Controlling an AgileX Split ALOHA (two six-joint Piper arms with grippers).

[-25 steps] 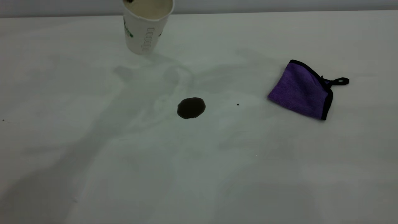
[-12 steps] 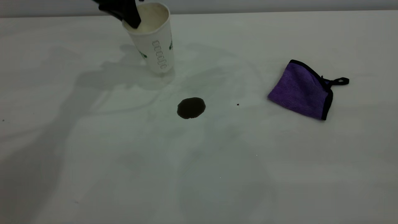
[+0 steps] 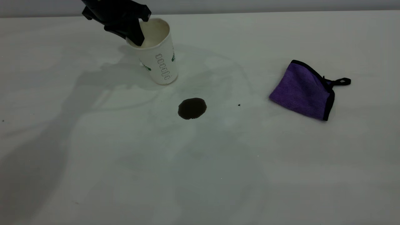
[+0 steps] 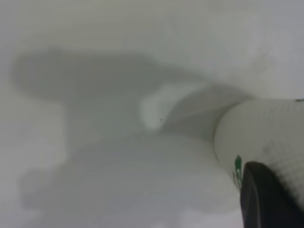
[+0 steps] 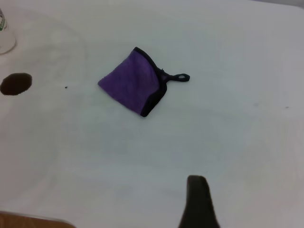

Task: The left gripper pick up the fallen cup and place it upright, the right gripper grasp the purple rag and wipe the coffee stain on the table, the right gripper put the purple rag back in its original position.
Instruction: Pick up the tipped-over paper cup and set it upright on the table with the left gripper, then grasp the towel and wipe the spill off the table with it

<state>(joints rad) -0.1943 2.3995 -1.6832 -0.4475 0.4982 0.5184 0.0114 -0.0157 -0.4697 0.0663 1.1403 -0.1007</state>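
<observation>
The white paper cup (image 3: 159, 62) stands tilted at the back of the table (image 3: 93, 156), its base on or just above the surface and its mouth leaning left. My left gripper (image 3: 137, 35) is shut on the cup's rim, with one finger inside the mouth. In the left wrist view a dark finger (image 4: 268, 202) presses the cup's (image 4: 266, 133) textured wall. The coffee stain (image 3: 192, 108) lies just in front of the cup. The purple rag (image 3: 301, 92) lies folded at the right, untouched. My right gripper (image 5: 197, 204) hovers well short of the rag (image 5: 133, 83), nothing in it.
A tiny black speck (image 3: 239, 105) sits between the stain and the rag. The table's far edge meets a grey wall just behind the cup. A brown edge (image 5: 28, 221) shows at the corner of the right wrist view.
The left gripper has come down into view with the cup, carrying it lower and to the right, closer to the stain. The rag and stain have not moved.
</observation>
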